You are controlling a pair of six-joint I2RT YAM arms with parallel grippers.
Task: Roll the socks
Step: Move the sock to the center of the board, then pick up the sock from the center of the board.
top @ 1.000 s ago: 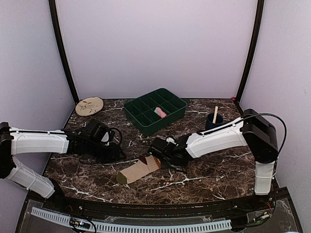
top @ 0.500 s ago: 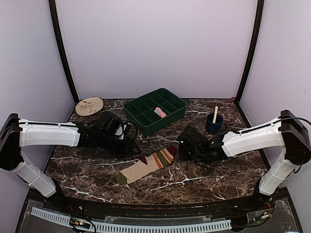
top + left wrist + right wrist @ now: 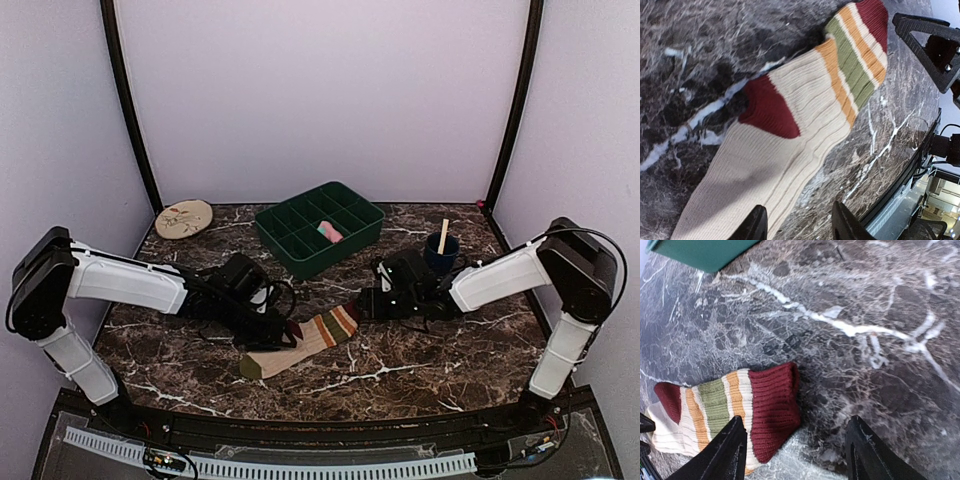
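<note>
As striped sock (image 3: 305,342) lies flat, right fingers (image 3: 729,452) gape.

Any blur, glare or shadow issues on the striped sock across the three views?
Top external: even light, striped sock sharp. Left wrist: ribbing crisp, shadow across the near foot end. Right wrist: cuff in focus, pale glare on the marble table just below it.

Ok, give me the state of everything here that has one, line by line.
Striped sock: flat on the table, unrolled.
Green tray: upright, open-topped.
Pink sock: lying in one tray compartment.
Blue cup: upright, stick standing in it.
Left claw: half open, over the striped sock's foot.
Right claw: open, beside the cuff, not touching.
</note>
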